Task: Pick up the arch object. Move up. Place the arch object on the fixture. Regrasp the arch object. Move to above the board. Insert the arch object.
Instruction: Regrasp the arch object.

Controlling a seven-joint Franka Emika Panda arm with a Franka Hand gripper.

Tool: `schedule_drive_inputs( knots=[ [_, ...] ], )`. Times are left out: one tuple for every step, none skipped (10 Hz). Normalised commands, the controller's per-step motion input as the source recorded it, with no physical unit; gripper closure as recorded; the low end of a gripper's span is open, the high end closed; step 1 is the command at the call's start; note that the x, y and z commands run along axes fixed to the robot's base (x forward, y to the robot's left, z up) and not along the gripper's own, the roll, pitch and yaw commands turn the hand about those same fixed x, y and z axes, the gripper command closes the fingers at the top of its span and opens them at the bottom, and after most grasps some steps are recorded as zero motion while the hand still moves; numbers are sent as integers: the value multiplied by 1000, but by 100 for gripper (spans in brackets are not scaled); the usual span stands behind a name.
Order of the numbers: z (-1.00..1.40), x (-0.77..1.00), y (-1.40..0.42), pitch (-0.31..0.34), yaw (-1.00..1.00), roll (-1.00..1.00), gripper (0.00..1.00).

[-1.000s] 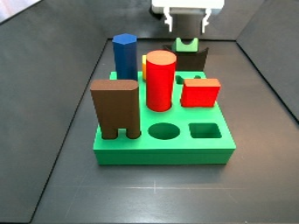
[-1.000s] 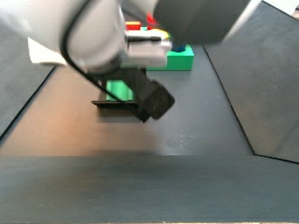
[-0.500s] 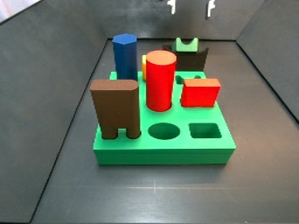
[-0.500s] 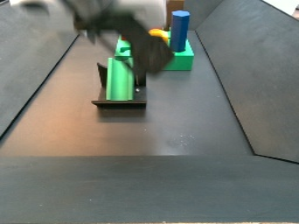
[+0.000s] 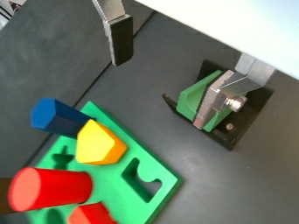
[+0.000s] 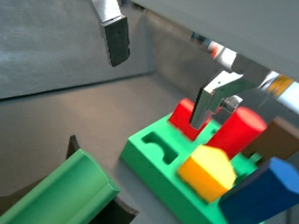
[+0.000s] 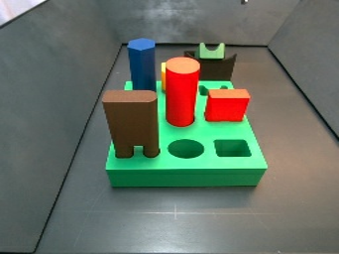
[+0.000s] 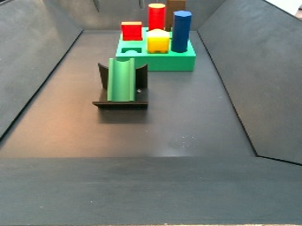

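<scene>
The arch object [image 8: 122, 79], showing green in this light, rests on the fixture [image 8: 120, 104], propped against the bracket's upright. It stands well apart from the board [image 8: 165, 62], and in a side view its notched end [image 7: 212, 49] points up just behind the board [image 7: 185, 177]. The gripper [image 5: 163, 92] is out of both side views. Both wrist views show it high over the scene, jaws open with nothing between the silver fingers [image 6: 115, 44]. The step in hand looks to be the regrasp. To do it well, the gripper should centre over the arch object [image 5: 200, 94] and turn until the pads face its two long flat sides. It should then descend straight, clear of the bracket, and close low enough that the block cannot swing. A grip well away from the end that goes into the board would leave room for seating. An arch-shaped slot [image 5: 142, 180] appears free beside the yellow block [image 5: 100, 144], so a square, untilted hold matters.
</scene>
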Motion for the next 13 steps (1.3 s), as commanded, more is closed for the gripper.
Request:
schedule_drive_inputs(
  knots=[
    [52, -30, -56, 20, 42, 1000, 0],
    [37, -33, -16, 18, 42, 1000, 0],
    [15, -34, -33, 11, 43, 1000, 0],
    [16, -40, -28, 9, 43, 1000, 0],
    [8, -39, -21, 1, 44, 1000, 0],
    [6, -33, -20, -7, 45, 1000, 0],
    [5, -26, -19, -13, 45, 1000, 0],
    [4, -22, -20, -16, 46, 1000, 0],
    [4, -23, -13, -19, 47, 1000, 0],
    [6, -21, -12, -19, 48, 1000, 0],
    [8, -14, -20, -15, 48, 1000, 0],
    [8, -6, -16, -12, 49, 1000, 0],
    [-1, 13, -21, -6, 50, 1000, 0]
  ],
)
